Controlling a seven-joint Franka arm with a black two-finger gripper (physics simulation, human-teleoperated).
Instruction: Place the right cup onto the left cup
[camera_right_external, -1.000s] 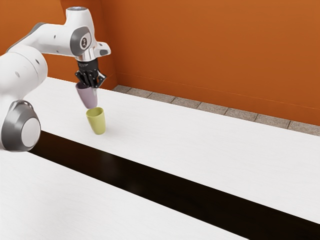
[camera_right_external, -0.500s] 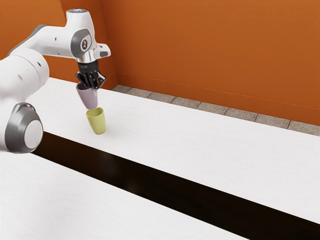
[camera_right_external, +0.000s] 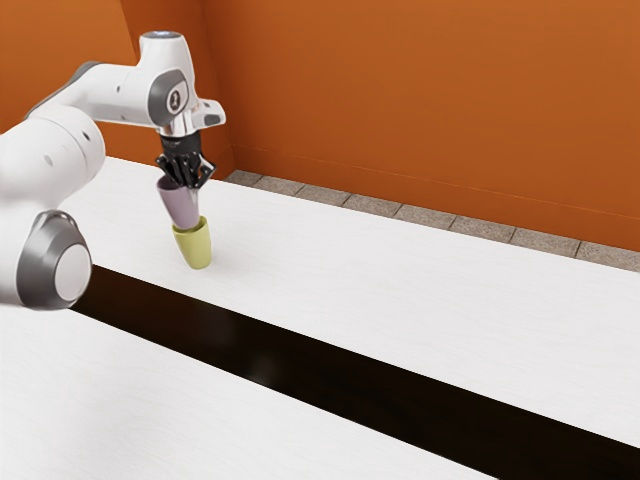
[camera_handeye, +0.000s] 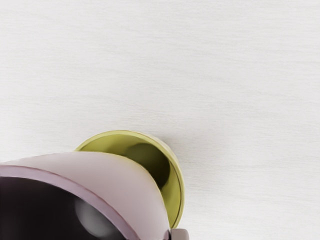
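Mauve, smooth and tapering, the held cup (camera_right_external: 181, 208) hangs at the green cup's mouth, contact unclear | gripper (camera_right_external: 190, 184) pinching its wall | green cup (camera_right_external: 195, 250) upright, round-rimmed, on the faintly grained white table (camera_right_external: 400, 290) | glossy dark strip (camera_right_external: 350, 382) nearer the camera than it | grey floor tiles (camera_right_external: 370, 204), orange wall (camera_right_external: 420, 110) beyond it!

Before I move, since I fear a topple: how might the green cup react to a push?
The green cup would probably tip readily, since it narrows toward its base. Its round wall suggests it might roll once down.
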